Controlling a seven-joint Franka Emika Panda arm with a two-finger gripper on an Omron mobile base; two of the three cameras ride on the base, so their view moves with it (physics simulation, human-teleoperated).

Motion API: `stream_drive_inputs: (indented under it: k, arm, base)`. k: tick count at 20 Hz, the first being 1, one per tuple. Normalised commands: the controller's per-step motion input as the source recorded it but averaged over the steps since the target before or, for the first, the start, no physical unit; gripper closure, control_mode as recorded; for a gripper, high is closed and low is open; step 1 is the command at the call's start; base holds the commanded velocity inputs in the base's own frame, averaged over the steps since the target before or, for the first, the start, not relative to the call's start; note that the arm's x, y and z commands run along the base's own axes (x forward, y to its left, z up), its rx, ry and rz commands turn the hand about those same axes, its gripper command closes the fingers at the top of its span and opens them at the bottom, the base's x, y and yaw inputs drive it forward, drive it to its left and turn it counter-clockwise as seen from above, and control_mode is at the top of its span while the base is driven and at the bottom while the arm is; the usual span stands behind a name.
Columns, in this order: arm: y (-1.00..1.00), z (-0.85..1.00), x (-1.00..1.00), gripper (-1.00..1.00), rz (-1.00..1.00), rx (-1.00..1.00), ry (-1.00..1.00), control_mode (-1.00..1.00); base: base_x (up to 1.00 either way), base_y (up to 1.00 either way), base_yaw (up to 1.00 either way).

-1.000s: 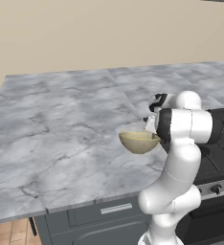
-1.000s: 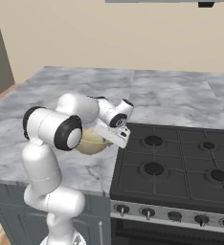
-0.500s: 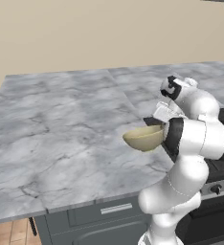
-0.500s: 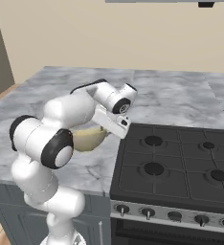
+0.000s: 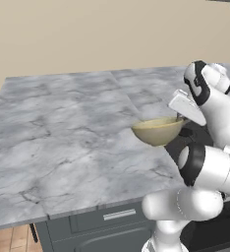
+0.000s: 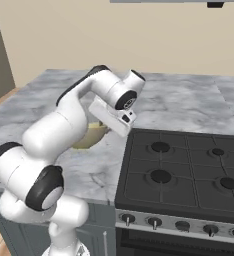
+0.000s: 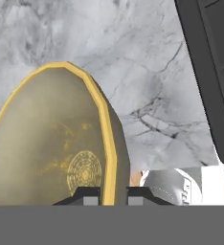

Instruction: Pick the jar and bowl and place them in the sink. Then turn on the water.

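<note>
Bowl (image 5: pixel 157 130) rim pinched by hand (image 7: pixel 108 195), above counter (image 5: pixel 63 142)

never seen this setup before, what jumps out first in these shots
The white arm stands out first, folded over the grey marble counter with the tan bowl held above it. In the hand view the claw pinches the bowl's yellow rim, one finger on each side. Next comes the black stove, set into the counter right beside the arm.

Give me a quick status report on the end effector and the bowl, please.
End effector shut on the bowl, pinching its rim. Bowl held above the marble counter, beside the stove. Nothing in the way close by.
</note>
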Motion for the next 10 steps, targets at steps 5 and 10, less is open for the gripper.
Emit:
stream_drive_inputs:
  k: [5,10]
  arm:
    - [0.0,0.59,-0.43,1.0,-0.17,-0.01,-0.18,-1.0]
    - [0.0,0.4,-0.14,1.0,-0.15,-0.06,-0.25,-1.0]
  base:
    - [0.0,0.0,0.0]
    - [0.0,0.0,0.0]
